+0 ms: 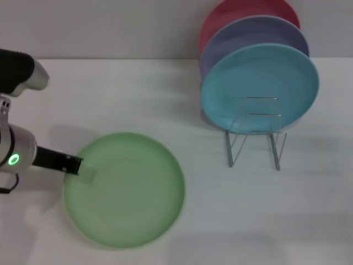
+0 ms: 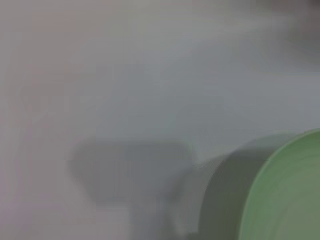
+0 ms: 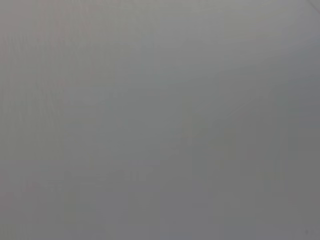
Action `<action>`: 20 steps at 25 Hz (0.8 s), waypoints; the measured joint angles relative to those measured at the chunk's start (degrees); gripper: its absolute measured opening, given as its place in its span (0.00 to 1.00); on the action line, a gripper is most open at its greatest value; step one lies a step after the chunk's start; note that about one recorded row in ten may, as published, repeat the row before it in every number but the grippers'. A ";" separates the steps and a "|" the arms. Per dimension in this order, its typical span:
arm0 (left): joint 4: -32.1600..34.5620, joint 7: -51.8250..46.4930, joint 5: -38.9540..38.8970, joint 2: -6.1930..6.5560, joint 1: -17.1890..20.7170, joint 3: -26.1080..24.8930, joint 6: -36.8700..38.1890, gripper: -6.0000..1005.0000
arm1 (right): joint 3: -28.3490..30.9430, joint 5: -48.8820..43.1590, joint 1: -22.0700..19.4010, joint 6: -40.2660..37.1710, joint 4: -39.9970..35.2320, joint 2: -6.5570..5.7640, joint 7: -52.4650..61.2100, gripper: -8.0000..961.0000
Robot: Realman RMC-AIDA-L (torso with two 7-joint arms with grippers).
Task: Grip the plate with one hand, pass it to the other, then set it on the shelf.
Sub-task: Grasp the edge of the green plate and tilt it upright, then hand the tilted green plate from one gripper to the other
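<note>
The left gripper (image 1: 77,167) pinches the left rim of the light green plate (image 1: 129,193), fingers clamped on it.

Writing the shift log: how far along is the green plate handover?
Early. Done: the left pincer has reached the left rim of the round matte light green plate. In hand: the first grip; the plate looks slightly raised in the left wrist view. Left: handover to the right pincer, out of view, then placing in the silver wire rack.
</note>
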 joint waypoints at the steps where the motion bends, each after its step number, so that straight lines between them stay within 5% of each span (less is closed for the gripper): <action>1: -0.05 0.44 -0.69 -0.02 0.07 -0.36 0.93 0.04 | 0.00 -0.01 0.03 0.00 0.00 0.00 0.01 0.70; 16: 0.06 9.04 -13.25 -0.03 5.07 -3.42 22.93 0.04 | 0.00 -0.07 -0.55 0.40 -0.06 -0.08 0.03 0.69; 20: 2.72 15.69 -20.19 -0.11 8.42 -3.02 35.40 0.04 | 0.00 -0.07 -1.11 0.15 -0.04 -0.04 0.03 0.69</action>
